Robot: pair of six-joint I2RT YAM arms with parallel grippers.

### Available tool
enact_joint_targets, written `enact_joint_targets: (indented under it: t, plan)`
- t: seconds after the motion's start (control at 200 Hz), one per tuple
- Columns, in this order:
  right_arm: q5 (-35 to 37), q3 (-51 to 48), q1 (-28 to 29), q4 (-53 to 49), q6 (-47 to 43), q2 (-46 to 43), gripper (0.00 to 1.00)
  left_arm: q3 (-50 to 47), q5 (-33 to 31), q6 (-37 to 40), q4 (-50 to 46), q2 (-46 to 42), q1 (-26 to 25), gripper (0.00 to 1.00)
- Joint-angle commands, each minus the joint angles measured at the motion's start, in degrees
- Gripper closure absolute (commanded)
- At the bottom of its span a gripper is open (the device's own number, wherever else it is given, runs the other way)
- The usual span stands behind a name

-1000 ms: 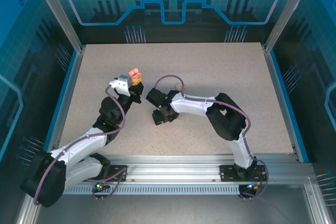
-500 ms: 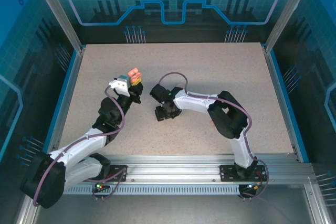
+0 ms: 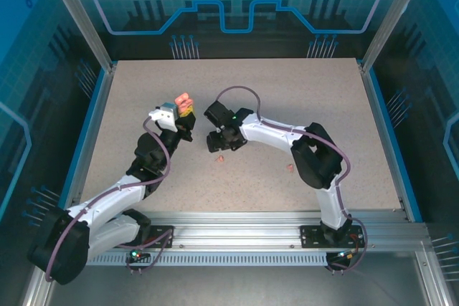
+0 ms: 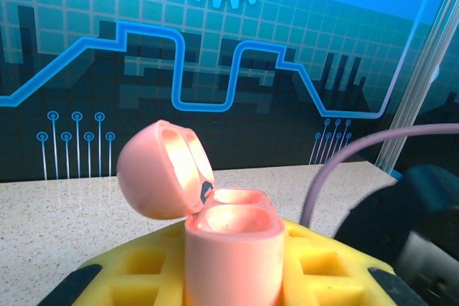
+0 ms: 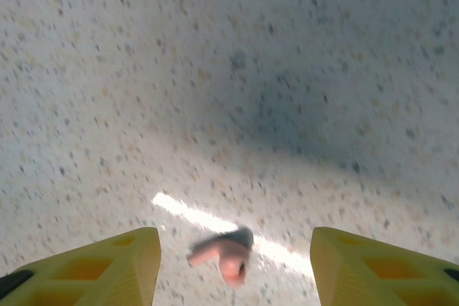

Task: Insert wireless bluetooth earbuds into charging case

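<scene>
My left gripper [image 3: 185, 110] is shut on the pink charging case [image 3: 183, 99] and holds it upright above the table. In the left wrist view the case [image 4: 233, 249] stands between the yellow fingers [image 4: 326, 266] with its lid [image 4: 159, 171] swung open to the left, and both wells look empty. My right gripper [image 3: 218, 142] hovers open just right of the case. A small pink earbud [image 3: 220, 158] lies on the table right below it. In the right wrist view that earbud [image 5: 221, 254] lies blurred between the spread yellow fingers [image 5: 115, 263], touching neither. A second earbud [image 3: 290, 168] rests beside the right arm's elbow.
The speckled table [image 3: 287, 98] is ringed by a blue rim and aluminium posts [image 3: 79, 16]. A purple cable [image 3: 240, 94] loops over the right wrist. The two grippers are close together at the table's middle left.
My right gripper has lifted and drawn back toward the far side, uncovering the earbud on the table. The right elbow shifted, exposing the second earbud. The left arm has stayed still.
</scene>
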Motion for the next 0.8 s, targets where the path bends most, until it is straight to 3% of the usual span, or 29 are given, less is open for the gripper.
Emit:
enact_joint_targets:
  t: [0.0, 0.795]
  plan:
    - [-1.08, 2.93, -0.62, -2.98, -0.33, 4.69, 0.42, -0.92, -0.78, -0.04, 1.05, -1.33, 0.39, 1.0]
    - [2.72, -3.97, 1.87, -3.12, -2.31, 3.35, 0.43, 0.3, -0.25, -0.46, 0.46, -1.44, 0.4, 1.0]
